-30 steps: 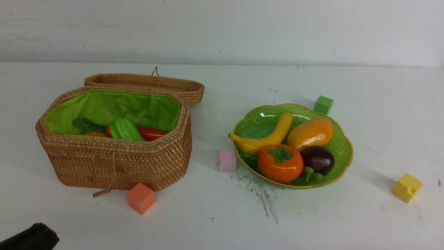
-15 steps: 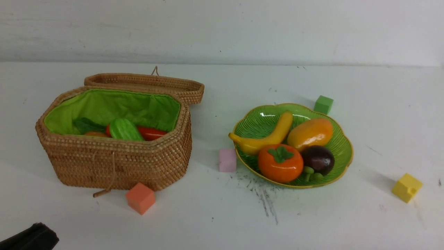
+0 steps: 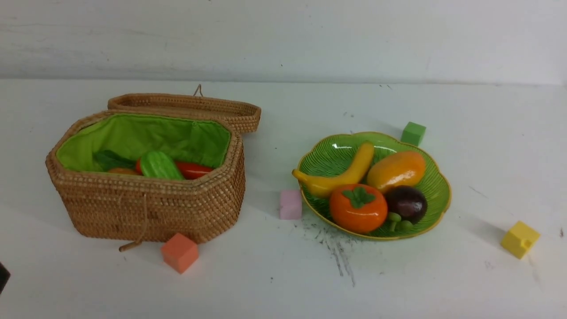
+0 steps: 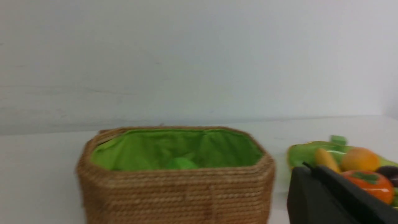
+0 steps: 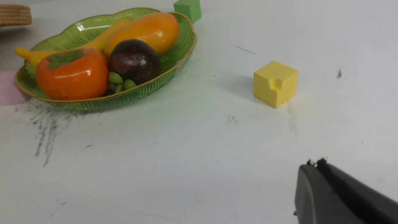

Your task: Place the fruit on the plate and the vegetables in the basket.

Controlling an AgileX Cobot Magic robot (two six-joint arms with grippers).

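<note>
The green leaf-shaped plate [image 3: 328, 159] holds the banana [image 3: 350, 175], mango [image 3: 395, 170], persimmon [image 3: 358, 208] and mangosteen [image 3: 406, 203]. The open wicker basket [image 3: 150, 208] holds the green gourd [image 3: 159, 166], the carrot [image 3: 192, 169] and a tan bit of potato [image 3: 120, 171], mostly hidden. My left gripper [image 4: 306, 168] is shut and empty, raised in front of the basket [image 4: 174, 193]; only a sliver of it shows at the front view's left edge [image 3: 2, 277]. My right gripper [image 5: 314, 163] is shut and empty, near the table's front, right of the plate [image 5: 174, 62].
Foam cubes lie on the table: orange [image 3: 179, 252] in front of the basket, pink [image 3: 290, 204] against the plate's left rim, green [image 3: 413, 133] behind the plate, yellow [image 3: 519, 239] at the right. The basket lid [image 3: 186, 106] lies open behind it.
My left gripper has drawn back towards the left edge and nearly left the front view. Fruit, vegetables and cubes have not moved.
</note>
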